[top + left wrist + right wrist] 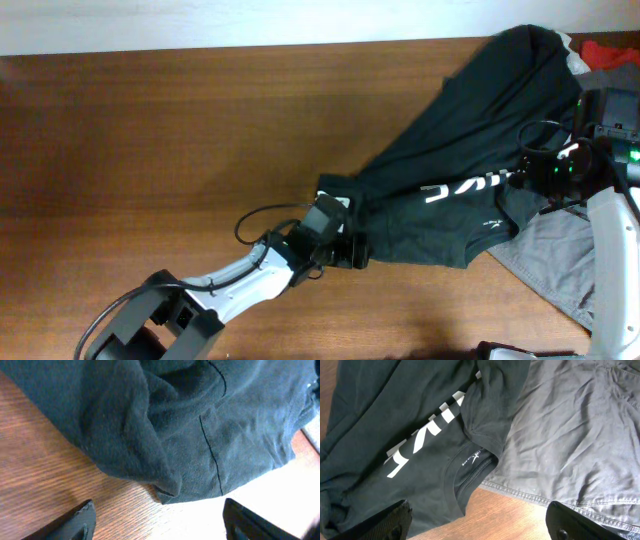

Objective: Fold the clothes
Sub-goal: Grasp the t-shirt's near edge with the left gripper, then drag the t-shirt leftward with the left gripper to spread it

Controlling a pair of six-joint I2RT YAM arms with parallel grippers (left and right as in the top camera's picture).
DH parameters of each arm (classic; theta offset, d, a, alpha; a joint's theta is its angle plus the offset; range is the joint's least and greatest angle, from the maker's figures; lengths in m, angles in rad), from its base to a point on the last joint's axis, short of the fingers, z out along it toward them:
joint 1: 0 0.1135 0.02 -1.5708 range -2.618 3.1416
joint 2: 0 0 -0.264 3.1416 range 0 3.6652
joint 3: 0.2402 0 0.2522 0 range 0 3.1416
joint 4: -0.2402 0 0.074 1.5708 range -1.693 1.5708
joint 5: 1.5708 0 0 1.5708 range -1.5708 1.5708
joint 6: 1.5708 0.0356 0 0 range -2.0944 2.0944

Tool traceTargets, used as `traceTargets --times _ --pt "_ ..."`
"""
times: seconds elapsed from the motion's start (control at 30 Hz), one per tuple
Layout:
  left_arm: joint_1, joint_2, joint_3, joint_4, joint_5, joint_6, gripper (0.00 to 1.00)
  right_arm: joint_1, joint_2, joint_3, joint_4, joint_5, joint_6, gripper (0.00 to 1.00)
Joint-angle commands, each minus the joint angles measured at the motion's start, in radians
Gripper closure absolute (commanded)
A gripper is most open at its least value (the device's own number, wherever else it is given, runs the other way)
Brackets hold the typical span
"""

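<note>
The clothes, a black T-shirt (pixel 470 120) with white lettering (pixel 468 188), lie crumpled from the far right corner down toward the table's middle. My left gripper (pixel 352 250) sits at its lower left edge. In the left wrist view that gripper (pixel 160 525) is open over bare wood, and a folded corner of the shirt (pixel 172 491) lies just ahead of the fingertips. My right gripper (pixel 545 178) hovers over the shirt's right side. Seen from the right wrist, this gripper (pixel 480 525) is open above the collar (pixel 470 472), holding nothing.
A grey garment (pixel 560 255) lies under the shirt's right edge, also seen as the grey garment (pixel 570 430) in the right wrist view. Red cloth (pixel 610 50) and a bit of white cloth (pixel 578 62) sit at the far right corner. The wooden table (pixel 150 150) stretches left.
</note>
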Motion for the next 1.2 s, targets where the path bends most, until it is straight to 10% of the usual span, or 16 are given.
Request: traceTargets --times 0.0,0.23,0.37,0.47,0.87,1.17 --pt "-0.019 0.041 0.013 0.029 -0.057 -0.039 0.21 -0.005 -0.003 0.01 -0.002 -0.003 -0.002 0.1" --pt "-0.033 0.134 0.013 0.171 -0.057 -0.039 0.27 -0.005 -0.003 0.01 -0.003 -0.017 -0.003 0.1" --pt "-0.032 0.148 0.013 0.175 -0.059 -0.038 0.79 -0.005 -0.003 0.01 -0.005 -0.017 -0.003 0.1" --pt "-0.029 0.148 0.013 0.169 -0.062 -0.038 0.99 -0.005 -0.003 0.01 -0.005 -0.017 -0.003 0.1" --pt "0.282 -0.205 0.015 -0.188 -0.291 0.166 1.0 -0.005 -0.003 0.01 -0.004 -0.017 -0.003 0.1" --pt "0.745 -0.345 0.015 -0.031 -0.304 0.304 0.98 -0.005 -0.003 0.01 -0.004 -0.017 -0.003 0.1"
